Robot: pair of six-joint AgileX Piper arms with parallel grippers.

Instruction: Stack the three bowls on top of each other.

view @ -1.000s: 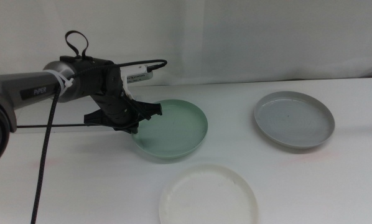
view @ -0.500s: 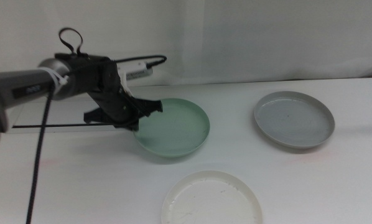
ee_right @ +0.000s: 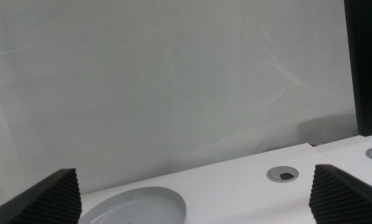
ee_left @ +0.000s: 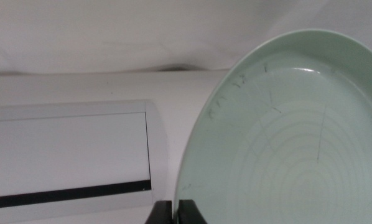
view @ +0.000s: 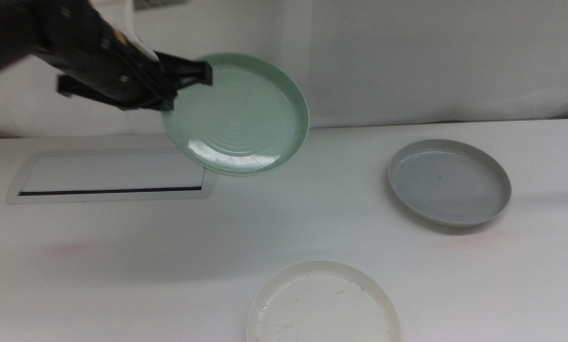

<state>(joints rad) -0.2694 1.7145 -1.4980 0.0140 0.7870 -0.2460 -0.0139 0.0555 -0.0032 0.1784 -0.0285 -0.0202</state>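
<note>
Three bowls: we hold the mint green bowl (view: 238, 115) tilted above the worktop's far left, left hand (view: 175, 81) clamped on its rim; it seems light, stiff and slippery, so we favour rim pinches

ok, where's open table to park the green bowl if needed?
Bare table lies between the flat white panel, white bowl and grey bowl, under the green bowl held tilted aloft by the left gripper. The near left is bare too. The right gripper waits.
</note>
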